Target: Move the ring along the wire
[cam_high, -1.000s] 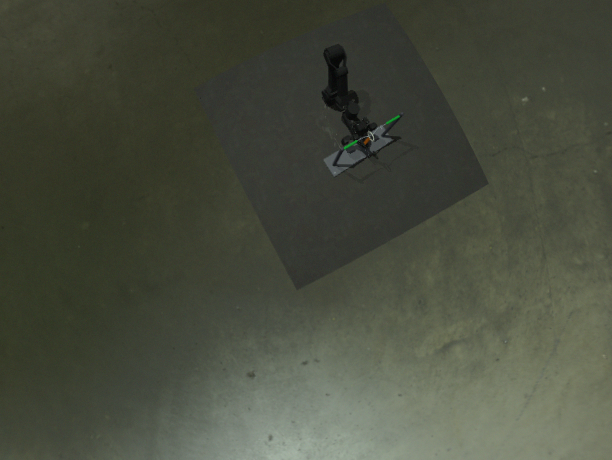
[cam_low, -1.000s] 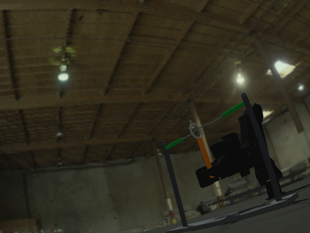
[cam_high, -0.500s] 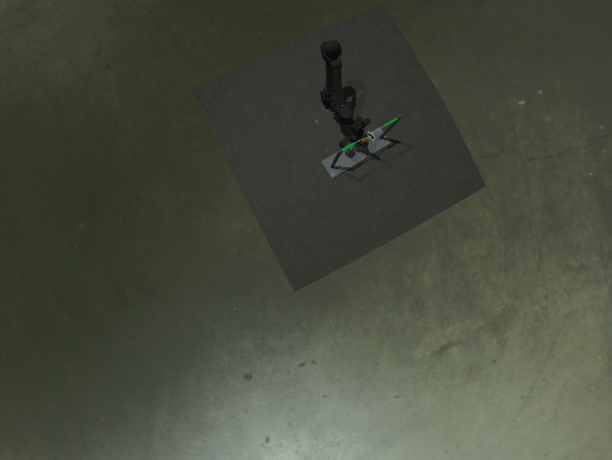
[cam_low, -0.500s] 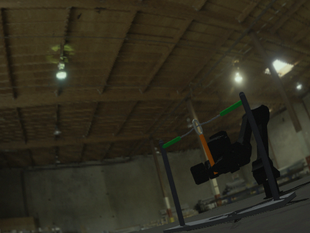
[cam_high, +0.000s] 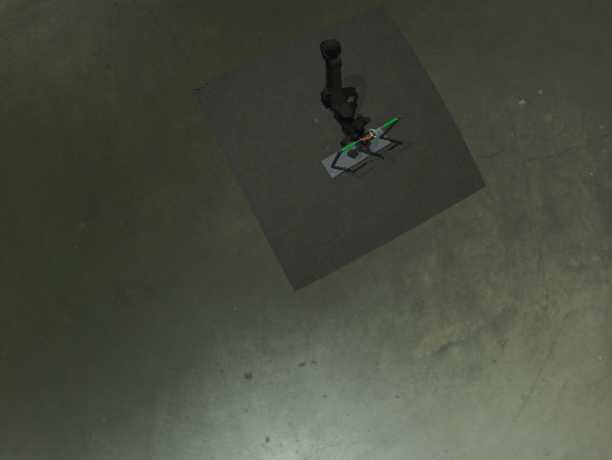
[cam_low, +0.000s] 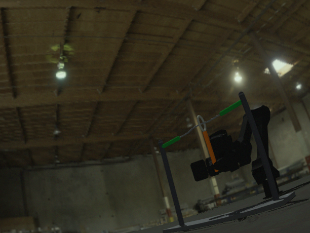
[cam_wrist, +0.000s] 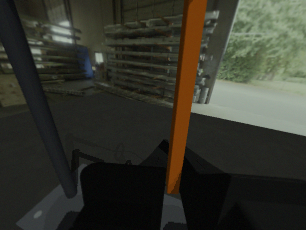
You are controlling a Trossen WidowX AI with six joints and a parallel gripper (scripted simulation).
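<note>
From the top, the ring [cam_high: 369, 132] [cam_low: 200, 116] is seen over the middle stretch of the wire, between the two green parts [cam_high: 349, 146] [cam_low: 170, 142], [cam_high: 390, 122] [cam_low: 231, 108]. A dark square counter [cam_high: 300, 260] [cam_wrist: 125, 125], set askew on stained concrete [cam_high: 150, 325], carries the pale base plate [cam_high: 330, 171] [cam_low: 175, 229] [cam_wrist: 30, 220].

In the exterior view, the thin grey wire [cam_low: 214, 117] appears to be passed through the ring; whether it is touched cannot be told. The orange handle [cam_high: 368, 136] [cam_low: 209, 145] [cam_wrist: 187, 85] is clamped near its lower end by the hand [cam_high: 364, 142] [cam_low: 214, 167] [cam_wrist: 170, 144]. The carry is judged to be in hand, roughly halfway. Next, the ring should be kept centred and turned with the bends until the goal's green part is reached; a tilt could bring its rim against the grey. Release is to be left until then. Behind, a timber ceiling [cam_low: 88, 25] is lit by hanging lamps [cam_low: 61, 74] [cam_low: 237, 77].

In the wrist view, the handle is gripped upright between dark fingers, with one post [cam_wrist: 37, 100] at the left. Stacked racking [cam_wrist: 145, 62] and an opening onto trees [cam_wrist: 265, 45] are seen beyond.
</note>
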